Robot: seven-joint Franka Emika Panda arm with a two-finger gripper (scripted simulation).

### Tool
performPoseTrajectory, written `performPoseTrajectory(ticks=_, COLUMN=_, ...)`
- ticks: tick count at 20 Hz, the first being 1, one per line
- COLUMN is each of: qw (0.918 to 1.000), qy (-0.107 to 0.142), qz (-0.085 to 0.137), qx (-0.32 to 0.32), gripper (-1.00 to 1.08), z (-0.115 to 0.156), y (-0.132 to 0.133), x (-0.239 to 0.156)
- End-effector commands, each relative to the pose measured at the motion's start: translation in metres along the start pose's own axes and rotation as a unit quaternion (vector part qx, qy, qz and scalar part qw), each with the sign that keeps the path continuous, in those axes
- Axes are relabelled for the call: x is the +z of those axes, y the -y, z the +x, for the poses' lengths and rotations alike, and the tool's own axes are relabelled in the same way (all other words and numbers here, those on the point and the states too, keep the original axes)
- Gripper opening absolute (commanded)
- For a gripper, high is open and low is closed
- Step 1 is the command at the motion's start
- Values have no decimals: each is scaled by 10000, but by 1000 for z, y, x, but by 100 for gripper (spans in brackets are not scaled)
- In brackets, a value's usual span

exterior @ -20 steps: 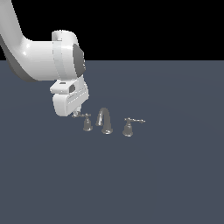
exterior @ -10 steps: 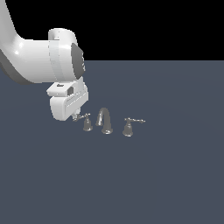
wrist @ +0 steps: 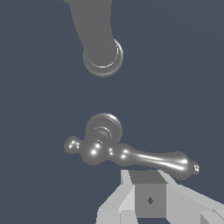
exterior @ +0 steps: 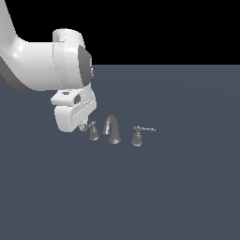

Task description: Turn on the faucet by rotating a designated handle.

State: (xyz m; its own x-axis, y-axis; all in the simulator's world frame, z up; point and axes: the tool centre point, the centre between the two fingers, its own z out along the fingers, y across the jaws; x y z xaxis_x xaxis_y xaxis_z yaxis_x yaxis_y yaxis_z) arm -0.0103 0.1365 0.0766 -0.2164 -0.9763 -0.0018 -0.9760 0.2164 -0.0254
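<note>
Faucet (exterior: 112, 130): 1 spout, 2 handles, pincer (exterior: 83, 126) beside handle (exterior: 93, 131), opening indiscernible.

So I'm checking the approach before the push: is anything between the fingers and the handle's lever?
Nothing visible is. In the wrist view one finger sits right beside the lever of the handle, with no object between; the spout stands off on the far side.
</note>
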Motion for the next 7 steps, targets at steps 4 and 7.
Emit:
performPoseTrajectory(ticks=4, qw=9999, qy=-15, qz=-109, qx=-16, gripper=-100, z=17, y=-20, x=-1)
performPoseTrajectory(ticks=7, qw=9999, qy=-10, qz=-125, qx=-25, gripper=-100, z=22, y=-26, x=-1)
